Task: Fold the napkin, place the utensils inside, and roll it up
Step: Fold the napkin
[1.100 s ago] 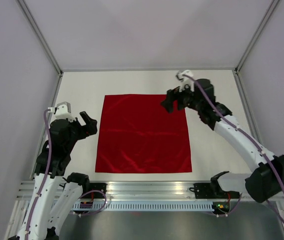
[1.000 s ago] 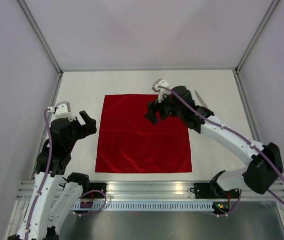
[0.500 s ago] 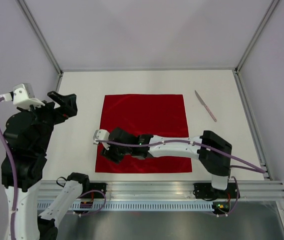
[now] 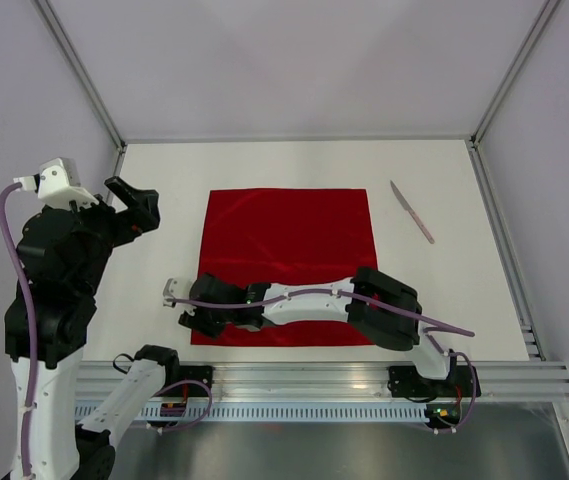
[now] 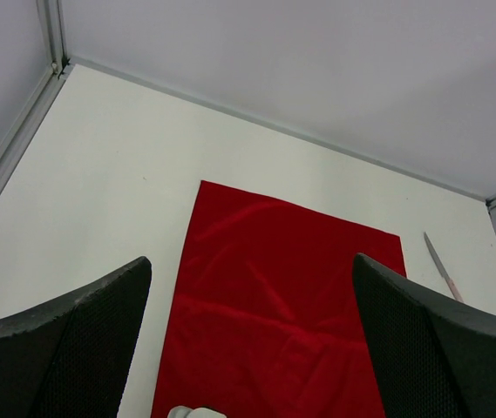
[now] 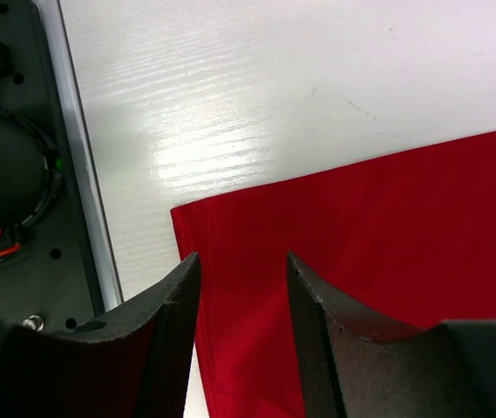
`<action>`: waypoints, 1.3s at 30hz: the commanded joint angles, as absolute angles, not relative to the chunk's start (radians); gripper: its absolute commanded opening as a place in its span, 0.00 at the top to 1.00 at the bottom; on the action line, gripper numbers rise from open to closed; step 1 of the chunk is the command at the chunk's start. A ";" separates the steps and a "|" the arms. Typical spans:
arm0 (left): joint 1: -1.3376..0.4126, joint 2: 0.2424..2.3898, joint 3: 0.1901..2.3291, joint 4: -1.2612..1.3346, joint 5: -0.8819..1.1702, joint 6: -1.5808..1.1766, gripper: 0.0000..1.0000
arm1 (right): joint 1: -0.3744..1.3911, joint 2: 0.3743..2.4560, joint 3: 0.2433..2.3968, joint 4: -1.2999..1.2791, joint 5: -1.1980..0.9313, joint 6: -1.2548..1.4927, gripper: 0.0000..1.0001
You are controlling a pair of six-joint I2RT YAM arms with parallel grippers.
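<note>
The red napkin [image 4: 289,245] lies flat in the middle of the white table; it also shows in the left wrist view [image 5: 282,296]. My right arm reaches low across its near edge. My right gripper [image 4: 196,320] sits at the near left corner. In the right wrist view the napkin [image 6: 387,226] has its side edge between the jaws of that gripper [image 6: 241,258], which stand partly apart without pinching the cloth. A thin pale knife, the utensils [image 4: 411,211], lies to the right of the napkin [image 5: 440,268]. My left gripper [image 4: 132,207] hangs wide open, high and left of the cloth [image 5: 252,259].
A metal rail [image 4: 304,375] runs along the table's near edge, close to the napkin's corner. The left arm's black base [image 6: 3,165] shows beside the right gripper. Grey walls and frame posts [image 4: 84,70] enclose the table on three sides.
The right arm swept from the napkin's far right corner to its near left corner, uncovering the knife, and its jaws narrowed. The left arm rose and drew back to the left.
</note>
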State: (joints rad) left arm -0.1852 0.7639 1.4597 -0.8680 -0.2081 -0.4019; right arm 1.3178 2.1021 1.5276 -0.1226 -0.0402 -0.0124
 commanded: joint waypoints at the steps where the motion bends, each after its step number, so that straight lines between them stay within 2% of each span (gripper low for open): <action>1: -0.179 0.784 1.499 -0.884 -0.199 -0.434 0.00 | 1.325 2.146 1.588 -0.101 -0.017 0.029 0.50; 14: -0.179 0.785 1.480 -0.891 -0.199 -0.439 0.00 | 1.370 2.240 1.681 -0.149 -0.028 0.061 0.50; 34: -0.181 0.767 1.444 -0.902 -0.216 -0.411 0.00 | 1.387 2.316 1.695 -0.155 0.054 0.034 0.49; 39: -0.181 0.758 1.431 -0.900 -0.222 -0.402 0.00 | 1.387 2.329 1.687 -0.153 0.061 0.025 0.53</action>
